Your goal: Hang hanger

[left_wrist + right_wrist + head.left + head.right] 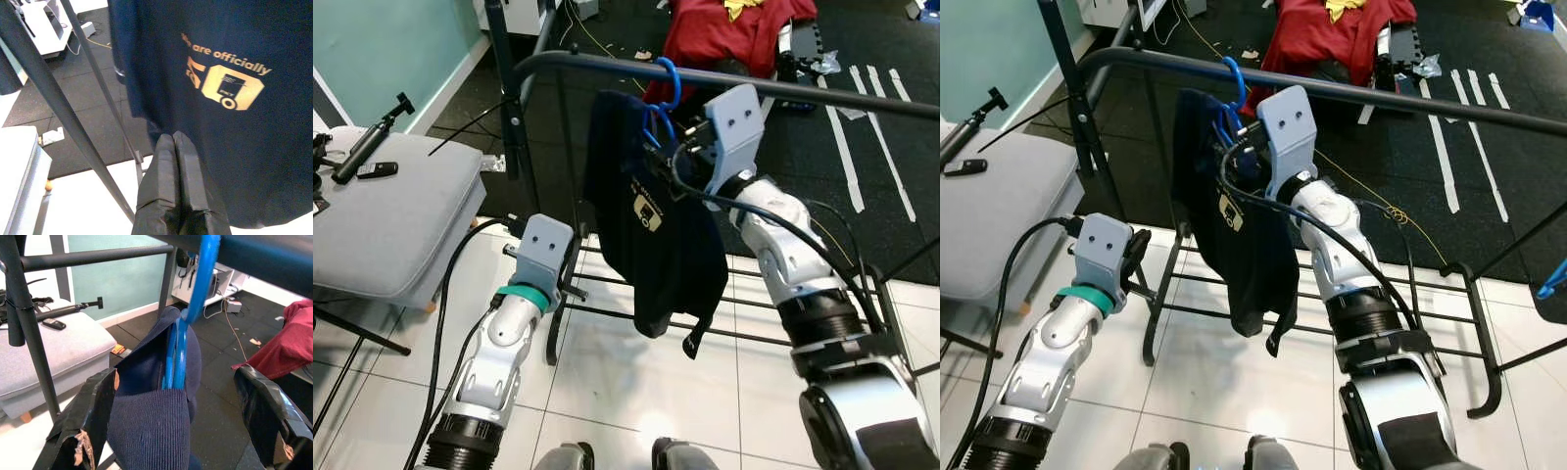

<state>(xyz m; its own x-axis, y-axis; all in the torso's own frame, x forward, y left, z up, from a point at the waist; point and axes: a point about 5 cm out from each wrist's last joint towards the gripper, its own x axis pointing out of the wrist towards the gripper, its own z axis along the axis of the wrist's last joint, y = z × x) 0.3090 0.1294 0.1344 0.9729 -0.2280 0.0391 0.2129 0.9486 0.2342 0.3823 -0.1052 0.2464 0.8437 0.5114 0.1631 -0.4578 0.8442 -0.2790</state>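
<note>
A blue hanger [668, 80] has its hook over the black rail [803, 90] of a clothes rack. A dark navy T-shirt [651, 235] with a gold print hangs from it. My right gripper [177, 374] is up at the hanger's neck, open, one finger [93, 421] on each side of the shirt collar [151, 431]. The blue hook [195, 298] rises to the rail just above. My left gripper [175, 139] is shut and holds nothing. It sits low in front of the shirt's printed chest [234, 122], beside the rack's left upright [514, 117].
A grey cushioned stool [391, 215] stands at my left with a tripod stick [372, 137] and a remote on it. The rack's lower bars [607, 284] cross the white tiles ahead. A red cloth [724, 34] and cables lie on the black mat behind.
</note>
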